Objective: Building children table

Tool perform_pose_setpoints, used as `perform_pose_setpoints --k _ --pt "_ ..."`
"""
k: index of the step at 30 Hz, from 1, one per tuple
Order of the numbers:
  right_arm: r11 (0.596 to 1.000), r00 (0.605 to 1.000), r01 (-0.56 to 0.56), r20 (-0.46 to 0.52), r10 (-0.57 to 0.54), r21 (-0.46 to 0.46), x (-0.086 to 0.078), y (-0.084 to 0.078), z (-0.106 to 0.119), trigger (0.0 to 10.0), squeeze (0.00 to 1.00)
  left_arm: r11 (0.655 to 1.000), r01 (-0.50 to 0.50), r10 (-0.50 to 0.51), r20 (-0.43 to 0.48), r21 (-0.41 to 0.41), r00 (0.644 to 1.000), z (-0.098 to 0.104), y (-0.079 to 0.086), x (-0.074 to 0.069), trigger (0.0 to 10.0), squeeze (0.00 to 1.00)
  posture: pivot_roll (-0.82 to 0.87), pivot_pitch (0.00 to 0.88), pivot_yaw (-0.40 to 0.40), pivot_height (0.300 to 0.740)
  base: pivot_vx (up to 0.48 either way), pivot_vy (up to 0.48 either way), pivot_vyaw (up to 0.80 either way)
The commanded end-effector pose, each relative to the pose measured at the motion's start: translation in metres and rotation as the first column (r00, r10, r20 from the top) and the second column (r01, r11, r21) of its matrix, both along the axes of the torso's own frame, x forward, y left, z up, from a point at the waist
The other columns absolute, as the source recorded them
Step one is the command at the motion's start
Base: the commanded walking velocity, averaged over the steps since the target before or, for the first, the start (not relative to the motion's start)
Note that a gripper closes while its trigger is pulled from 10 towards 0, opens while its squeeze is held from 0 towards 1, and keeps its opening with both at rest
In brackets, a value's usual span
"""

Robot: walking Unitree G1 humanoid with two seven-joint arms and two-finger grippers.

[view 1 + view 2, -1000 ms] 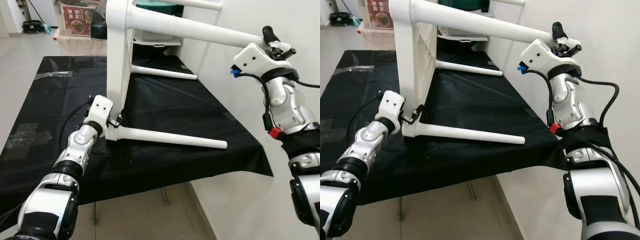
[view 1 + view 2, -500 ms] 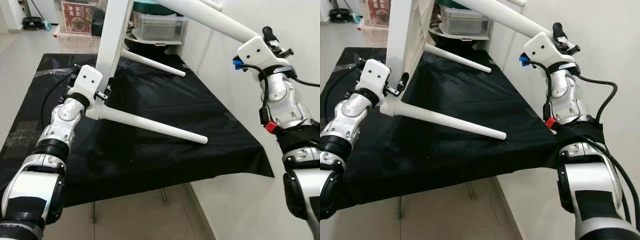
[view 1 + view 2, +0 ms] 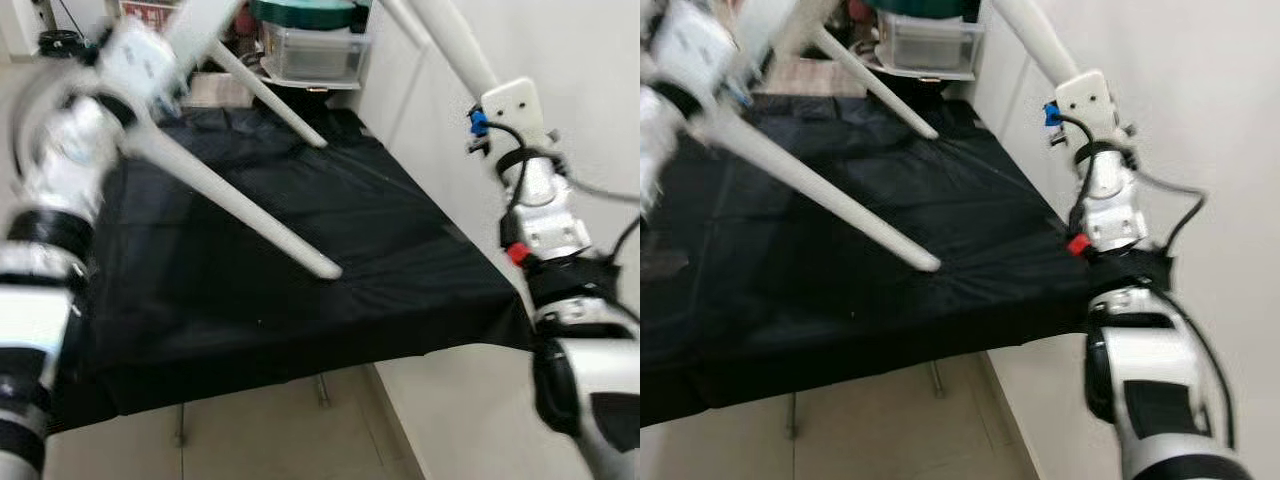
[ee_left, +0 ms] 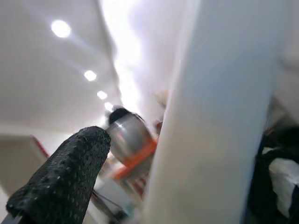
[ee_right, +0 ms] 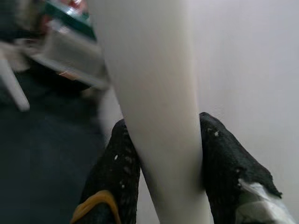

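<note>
A black-draped work table (image 3: 300, 270) stands against a white wall. Above it the white children's table (image 3: 820, 190) is held aloft and tilted, legs slanting down, probably so it can be turned upright. The right gripper (image 5: 163, 186) is clamped around one leg, a finger on either side. The left gripper (image 3: 135, 60), blurred, sits at the frame; its grip cannot be told. Storage bins (image 3: 310, 50) lie beyond.

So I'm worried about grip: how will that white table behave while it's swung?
The table looks rigid: its legs stay straight. The right gripper pinches one smooth round leg, so it may twist or slip. Long legs probably give it awkward leverage.
</note>
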State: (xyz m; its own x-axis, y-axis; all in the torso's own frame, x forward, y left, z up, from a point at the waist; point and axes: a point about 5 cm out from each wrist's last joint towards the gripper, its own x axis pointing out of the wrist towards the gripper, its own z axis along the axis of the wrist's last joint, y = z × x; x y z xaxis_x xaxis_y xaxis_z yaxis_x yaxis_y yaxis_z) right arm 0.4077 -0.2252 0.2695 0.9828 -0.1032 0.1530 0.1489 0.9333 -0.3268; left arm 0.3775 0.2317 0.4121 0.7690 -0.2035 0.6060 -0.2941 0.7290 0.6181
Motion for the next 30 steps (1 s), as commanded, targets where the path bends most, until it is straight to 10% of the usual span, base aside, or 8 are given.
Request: perform_pose_setpoints --k 1,11,17,27,28,30 --pt "0.983 0.986 0.106 -0.148 -0.083 0.153 -0.006 -0.026 -0.036 0.0 0.0 0.993 -0.083 0.091 0.094 -0.08 0.991 0.024 0.026 -0.014 10.0 0.0 0.04 0.0 -0.093 0.74 0.0 0.0 0.0" --pt "0.914 0.923 0.026 -0.36 0.134 0.406 -0.017 0.038 -0.111 0.0 0.0 0.996 -0.094 0.092 0.255 -0.004 0.963 0.091 0.012 -0.039 10.0 0.0 0.06 0.0 -0.091 0.74 0.0 0.0 0.0" --pt "0.915 0.891 -0.03 -0.405 0.207 0.401 -0.034 0.069 -0.137 0.0 0.0 0.997 -0.079 0.073 0.218 0.017 0.973 0.079 0.006 -0.031 10.0 0.0 0.05 0.0 -0.086 0.74 0.0 0.0 0.0" --pt "0.933 0.897 -0.09 -0.378 0.227 0.348 -0.043 0.076 -0.137 0.0 0.0 0.999 0.029 -0.026 0.17 -0.018 0.985 0.051 -0.005 -0.019 10.0 0.0 0.04 0.0 -0.086 0.74 0.0 0.0 0.0" --pt "0.938 0.909 -0.095 -0.356 0.218 0.332 -0.044 0.076 -0.132 9.3 0.0 0.996 0.086 -0.084 0.132 -0.003 0.988 0.024 -0.016 -0.014 10.0 0.0 0.03 0.0 -0.092 0.74 0.0 0.0 0.0" --pt "0.942 0.916 -0.096 -0.341 0.21 0.323 -0.045 0.075 -0.129 9.3 0.0 0.992 0.124 -0.124 0.103 0.004 0.987 0.005 -0.023 -0.013 10.0 0.0 0.03 0.0 -0.093 0.74 0.0 0.0 0.0"
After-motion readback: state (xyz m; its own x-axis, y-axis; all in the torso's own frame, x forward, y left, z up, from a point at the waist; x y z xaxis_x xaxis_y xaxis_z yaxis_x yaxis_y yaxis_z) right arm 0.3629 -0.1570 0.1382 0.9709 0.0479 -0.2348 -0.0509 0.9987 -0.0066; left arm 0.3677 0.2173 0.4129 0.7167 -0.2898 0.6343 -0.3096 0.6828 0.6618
